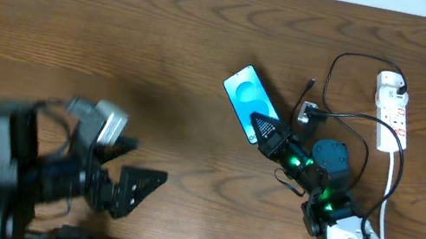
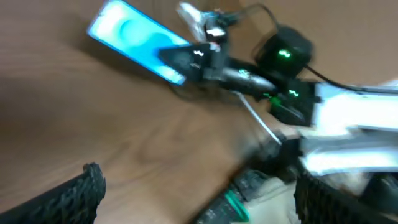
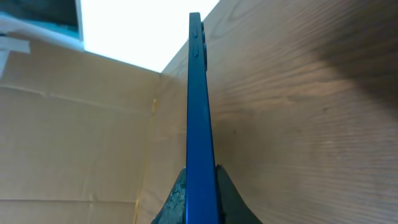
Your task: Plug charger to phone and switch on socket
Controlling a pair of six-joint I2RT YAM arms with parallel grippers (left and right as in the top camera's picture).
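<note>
The phone (image 1: 245,94) is held diagonally above the wooden table (image 1: 123,33), cyan screen up. The right gripper (image 1: 266,131) is clamped on its near short end. In the right wrist view the phone (image 3: 196,124) appears edge-on, pinched between the two fingers (image 3: 177,193). It is lifted off the wood.

To the phone's right the charger (image 1: 356,58) loops as a thin black cable, apart from the phone. Beyond it is the socket (image 1: 391,111), white with red marks.

Well left of the phone, the blurred left gripper (image 1: 134,165) has its fingers spread apart, holding nothing.
</note>
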